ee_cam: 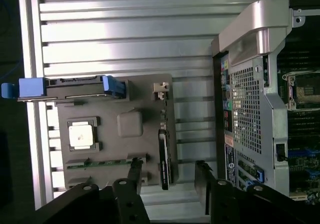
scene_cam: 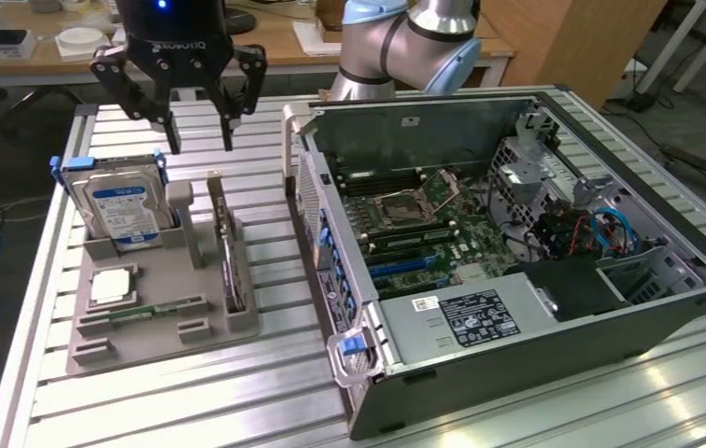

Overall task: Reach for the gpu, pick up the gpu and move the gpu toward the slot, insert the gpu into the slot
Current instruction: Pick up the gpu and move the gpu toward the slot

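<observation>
While the gripper (scene_cam: 203, 145) hangs above the far end of the grey tray (scene_cam: 154, 350), its fingers are spread wide and hold nothing. The gpu (scene_cam: 231, 254) stands on its long edge in a groove on the tray's side toward the exterior view's right, below and nearer than the fingertips, well apart from them. In the wrist view the card (ee_cam: 164, 159) shows as a thin dark strip lying roughly between the two fingers.

The risk lies in that thinness. A descent slightly off line would likely bring a fingertip down on the card's top edge rather than beside it, or nudge the grey tray post standing just beside. A pinch near one end could let the card pivot — and a tilted card would probably catch on the wall of the open computer case (scene_cam: 515, 355) or meet the motherboard (scene_cam: 434, 224) askew.
</observation>
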Robot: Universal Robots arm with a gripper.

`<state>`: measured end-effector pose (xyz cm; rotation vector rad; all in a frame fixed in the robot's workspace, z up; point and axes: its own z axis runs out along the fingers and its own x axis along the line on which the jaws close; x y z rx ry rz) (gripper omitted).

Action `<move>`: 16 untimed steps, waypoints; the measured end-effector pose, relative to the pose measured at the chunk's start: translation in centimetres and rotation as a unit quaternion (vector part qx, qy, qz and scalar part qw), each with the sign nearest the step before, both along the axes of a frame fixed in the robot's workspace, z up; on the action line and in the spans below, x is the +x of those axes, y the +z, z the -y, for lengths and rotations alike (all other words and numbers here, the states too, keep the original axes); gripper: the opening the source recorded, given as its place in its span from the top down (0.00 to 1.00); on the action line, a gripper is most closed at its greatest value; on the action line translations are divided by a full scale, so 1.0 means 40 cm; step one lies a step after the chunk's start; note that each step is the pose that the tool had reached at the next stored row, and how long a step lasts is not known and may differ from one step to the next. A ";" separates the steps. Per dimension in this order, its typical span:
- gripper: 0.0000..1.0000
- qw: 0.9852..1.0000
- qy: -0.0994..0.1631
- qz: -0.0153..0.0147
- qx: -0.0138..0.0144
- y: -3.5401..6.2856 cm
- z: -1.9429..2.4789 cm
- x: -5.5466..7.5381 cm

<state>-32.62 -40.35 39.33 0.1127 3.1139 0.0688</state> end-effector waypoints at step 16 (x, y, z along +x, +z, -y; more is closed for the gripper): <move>0.41 0.998 0.063 0.000 0.000 -0.050 0.023 0.000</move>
